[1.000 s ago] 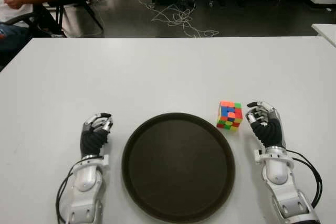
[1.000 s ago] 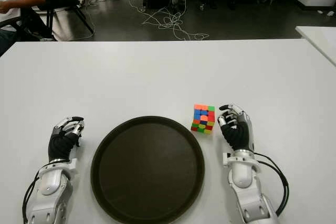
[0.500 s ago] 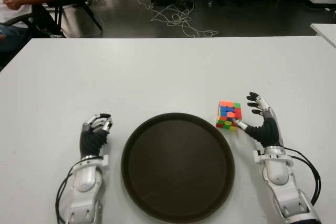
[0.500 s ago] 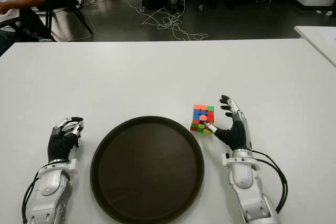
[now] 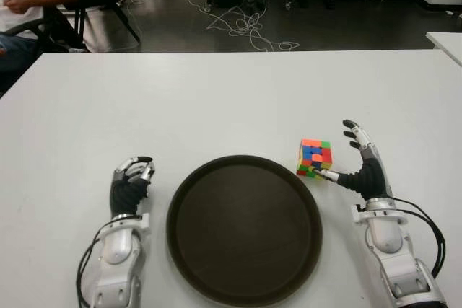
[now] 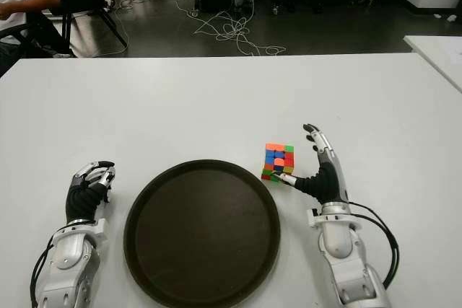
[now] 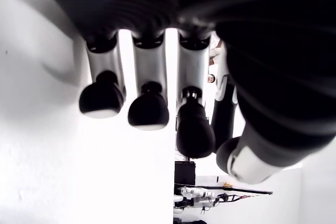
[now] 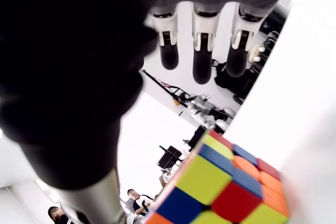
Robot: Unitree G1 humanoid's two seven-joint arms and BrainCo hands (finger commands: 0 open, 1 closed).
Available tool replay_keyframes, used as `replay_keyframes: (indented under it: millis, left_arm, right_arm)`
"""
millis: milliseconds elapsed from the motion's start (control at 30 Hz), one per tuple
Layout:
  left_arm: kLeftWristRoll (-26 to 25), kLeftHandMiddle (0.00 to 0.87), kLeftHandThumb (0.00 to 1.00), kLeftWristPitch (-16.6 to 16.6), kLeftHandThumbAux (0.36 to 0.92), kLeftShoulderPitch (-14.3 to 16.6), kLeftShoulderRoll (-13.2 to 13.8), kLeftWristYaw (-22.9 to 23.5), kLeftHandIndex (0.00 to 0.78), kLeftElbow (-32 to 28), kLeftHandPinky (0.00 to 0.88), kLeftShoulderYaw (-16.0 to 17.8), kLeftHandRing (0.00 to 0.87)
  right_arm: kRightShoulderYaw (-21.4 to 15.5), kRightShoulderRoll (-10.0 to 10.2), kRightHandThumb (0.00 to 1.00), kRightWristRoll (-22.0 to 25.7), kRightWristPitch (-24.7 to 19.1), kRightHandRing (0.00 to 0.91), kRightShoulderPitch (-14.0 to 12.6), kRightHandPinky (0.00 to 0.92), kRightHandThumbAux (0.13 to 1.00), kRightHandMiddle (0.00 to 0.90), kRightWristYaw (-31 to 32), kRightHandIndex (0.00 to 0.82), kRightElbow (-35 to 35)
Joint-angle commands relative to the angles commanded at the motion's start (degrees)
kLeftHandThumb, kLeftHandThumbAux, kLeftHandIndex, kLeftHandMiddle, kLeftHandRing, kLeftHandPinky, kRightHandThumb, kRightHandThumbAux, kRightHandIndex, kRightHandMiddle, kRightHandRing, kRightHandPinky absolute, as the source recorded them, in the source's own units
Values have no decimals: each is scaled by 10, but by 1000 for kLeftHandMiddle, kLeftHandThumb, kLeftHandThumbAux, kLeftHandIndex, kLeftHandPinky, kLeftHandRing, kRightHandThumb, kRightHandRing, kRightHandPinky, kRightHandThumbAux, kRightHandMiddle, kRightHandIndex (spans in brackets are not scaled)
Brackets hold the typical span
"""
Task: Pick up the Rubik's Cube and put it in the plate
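Right hand point(image 5: 363, 167), fingers spread, flanks the Rubik's Cube point(image 5: 315, 159) on the counter point(image 5: 216, 99); cube ungrasped, plate point(image 5: 245, 227) empty; left hand point(image 5: 131, 182) curled, idle.

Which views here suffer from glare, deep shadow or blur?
Left wrist view: the table is blown out white and the left hand is a dark silhouette. Right wrist view: the palm is black and soft, yet the Rubik's Cube shows clear colours. Eye views: evenly lit, and the plate is free of glare.

A white table point(image 5: 216, 99) fills most of the frame. A dark round plate point(image 5: 245, 228) lies at lower centre, and a colourful cube point(image 5: 315, 159) sits just beside its upper-right rim.
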State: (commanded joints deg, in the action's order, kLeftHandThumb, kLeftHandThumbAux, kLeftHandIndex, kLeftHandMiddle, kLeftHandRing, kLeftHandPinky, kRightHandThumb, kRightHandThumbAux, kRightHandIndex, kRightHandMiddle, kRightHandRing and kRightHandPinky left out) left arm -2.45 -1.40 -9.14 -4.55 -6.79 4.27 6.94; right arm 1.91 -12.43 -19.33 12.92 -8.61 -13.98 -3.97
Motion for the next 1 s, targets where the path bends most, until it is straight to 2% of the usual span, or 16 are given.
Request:
replay_keyframes:
  millis: [400,567,667,733,800,900,933,967,1000]
  left_arm:
    - [-8,788,709,-7,706,-2,-3,3,443,0,821,0,817]
    - [-4,789,709,1,706,-7,-2,2,444,-12,821,-5,817]
    - [-1,790,708,6,706,-7,-1,0,444,-14,821,-8,818]
    - [2,790,708,8,706,-8,1,1,444,-17,821,-10,818]
    - [3,791,708,9,706,-10,2,2,444,-19,821,-13,818]
    - [3,792,708,12,706,-11,3,3,444,-21,823,-14,820]
    - [2,792,708,14,706,-11,3,4,444,-21,823,-14,820]
    - [1,791,709,14,705,-11,4,5,444,-21,823,-14,820]
    - [1,791,709,15,705,-11,3,5,444,-21,823,-14,820]
  right_arm:
    - [-14,10,0,-14,-26,156,-6,190,904,150,-5,114,16]
    - [-19,13,0,-13,-45,148,-9,164,899,140,-4,112,30]
    - [-26,8,0,-5,-64,142,-11,157,894,133,12,106,61]
    - [-32,-9,0,1,-69,135,1,158,890,125,31,98,74]
    - [-37,-18,0,5,-68,143,5,202,892,126,46,90,79]
    - [-43,-20,6,9,-71,246,4,375,893,188,62,87,88]
    - [-44,-25,15,7,-89,320,4,464,894,245,76,92,100]
    - [-46,-28,36,5,-102,487,5,599,894,414,87,143,109]
    - [-47,-30,46,3,-112,547,4,647,893,475,94,161,115]
